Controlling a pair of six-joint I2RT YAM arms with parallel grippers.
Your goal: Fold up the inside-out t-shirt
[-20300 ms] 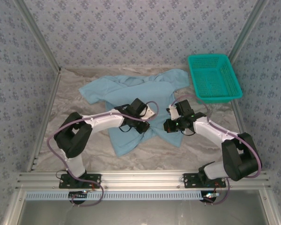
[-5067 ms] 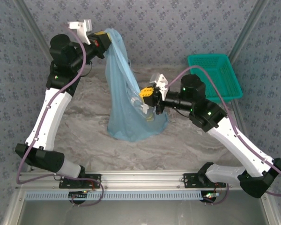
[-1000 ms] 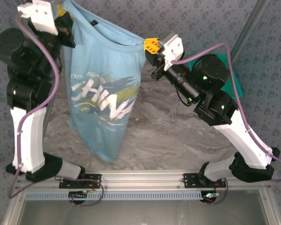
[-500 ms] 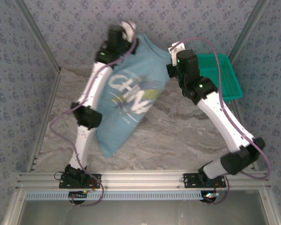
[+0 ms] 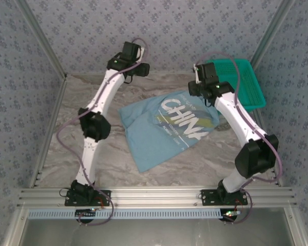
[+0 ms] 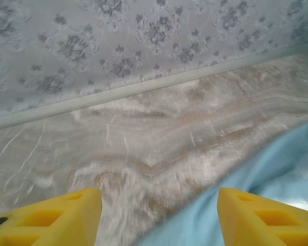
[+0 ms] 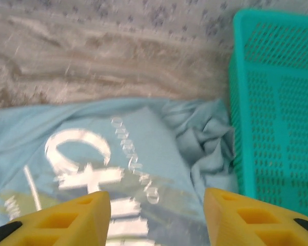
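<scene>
Both grippers are open and hold nothing. In the left wrist view, the left gripper (image 6: 156, 220) has its yellow fingers (image 6: 51, 215) spread wide. Between them are only the marble table (image 6: 143, 133) and a light-blue edge of the inside-out t-shirt (image 6: 262, 174). From above, this gripper (image 5: 140, 69) sits well to the left of the teal mesh basket (image 5: 235, 84), near the back wall. The right gripper (image 7: 156, 215) is open slightly less wide and hovers over the shirt's white lettering, close to the basket's left wall (image 7: 256, 102). From above it (image 5: 196, 88) appears just left of the basket.

The t-shirt (image 5: 167, 128) lies on the table, print side up, with "CHINA" readable. Its long axis runs diagonally. The upper end sits just beside the basket's near-left corner, where the fabric is bunched (image 7: 205, 138). The hem trails away from the basket toward the near left.

Half a second ago the shirt hung in the air, pinched by both grippers. It has since dropped to the table and both jaws have let go.
</scene>
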